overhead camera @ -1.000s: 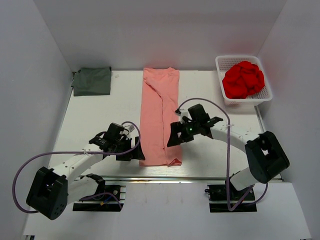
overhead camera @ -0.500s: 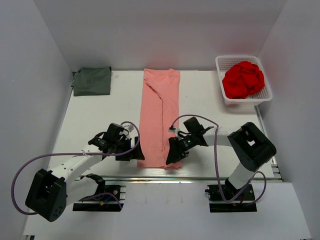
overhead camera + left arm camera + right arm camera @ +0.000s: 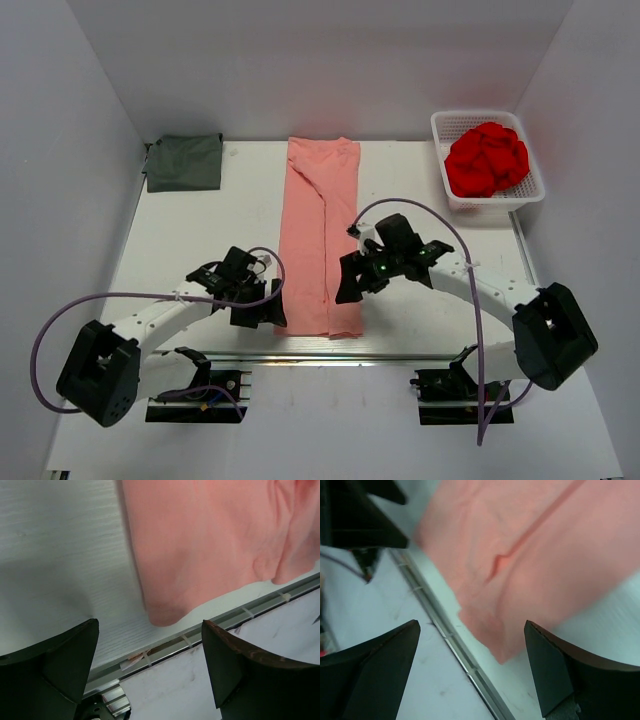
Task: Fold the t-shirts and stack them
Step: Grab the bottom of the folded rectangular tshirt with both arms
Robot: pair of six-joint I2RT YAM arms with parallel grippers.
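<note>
The white table [image 3: 200, 230] has plenty of bare surface either side of the action. Down the middle lies the salmon-pink t-shirt [image 3: 320, 225], already folded into a long strip, long axis running near to far. Its far end sits close to the back wall, and its near hem lies right by the metal rail [image 3: 235, 617] at the table's near edge.

The dark grey-green t-shirt [image 3: 185, 162] is folded in the far-left corner, well apart from everything. Over at the far right there's a white basket [image 3: 447, 192] with a red cloth [image 3: 487, 158] bunched up in it.

Now the bit that matters. The left gripper [image 3: 268, 305] sits just left of the strip's near-left corner, and the right gripper [image 3: 350, 280] just right of the near-right corner, a touch farther from the near edge. Both have their jaws spread wide and grip nothing. In each wrist view the corner lies ahead in the gap between the fingers, not clamped.

My guess is the next move is each arm pinching its own corner and carrying the near hem toward the far end to halve the strip. There's loads of room sideways and along the cloth. The tight spot is that near edge — the hem is so close to the rail that the fingers have little table to slide in on.
</note>
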